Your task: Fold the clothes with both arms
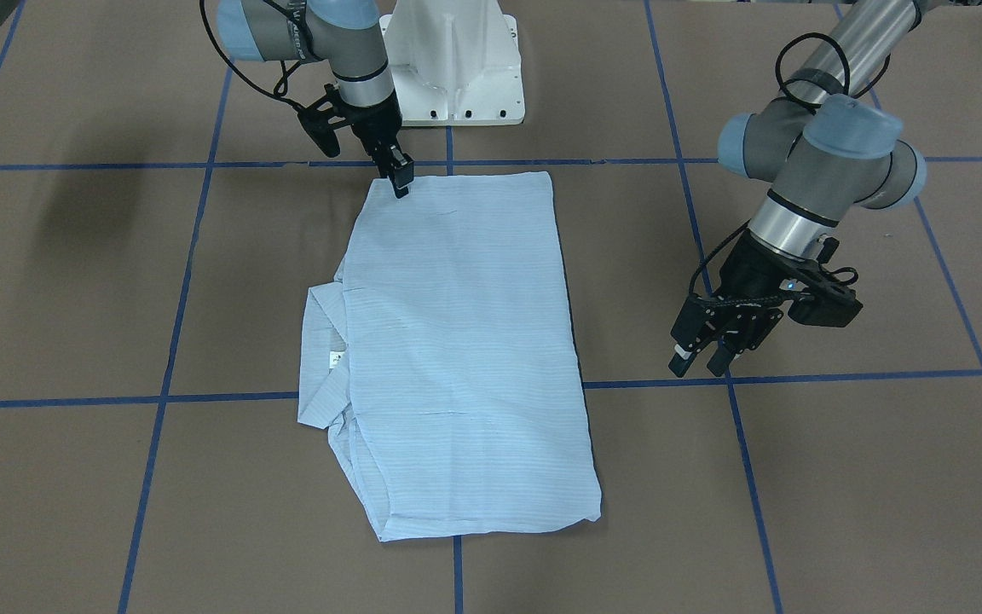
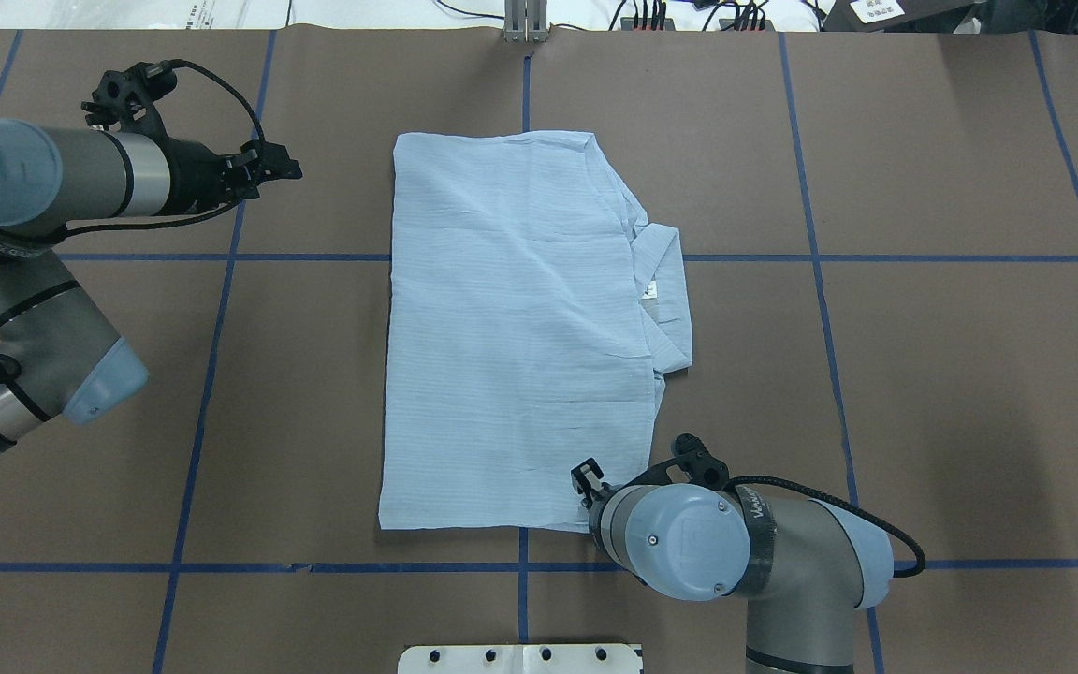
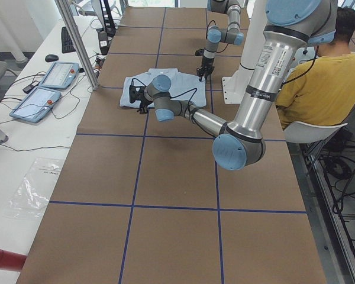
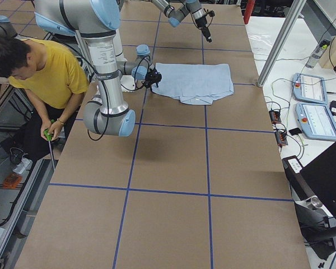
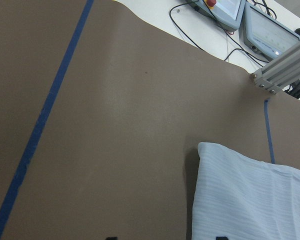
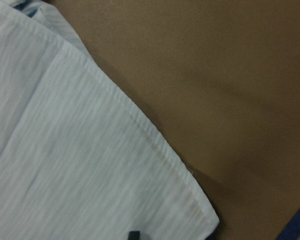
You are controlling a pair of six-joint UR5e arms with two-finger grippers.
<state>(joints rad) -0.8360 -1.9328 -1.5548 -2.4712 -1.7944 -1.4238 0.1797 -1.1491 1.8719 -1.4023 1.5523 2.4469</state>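
Folding looks part done: the shirt lies flat in the middle of the table as a long rectangle, its sides apparently turned under. The collar and its small white label poke out on the robot's right. The right gripper sits at the corner nearest the robot on the collar side, fingers half open and closing, probably to take that corner for the next fold. Whether any cloth is caught between them I cannot make out, since the corner lies flat in the wrist view and only a sliver of one fingertip shows. The left gripper hangs beyond the opposite long edge, clear of the cloth, fingers spread. It points toward the far corner on its side, as if ready to match its partner. From overhead the right arm's own wrist covers its gripper. Sleeves and buttons are out of sight, presumably tucked beneath, and the side views show the shirt too small to help.
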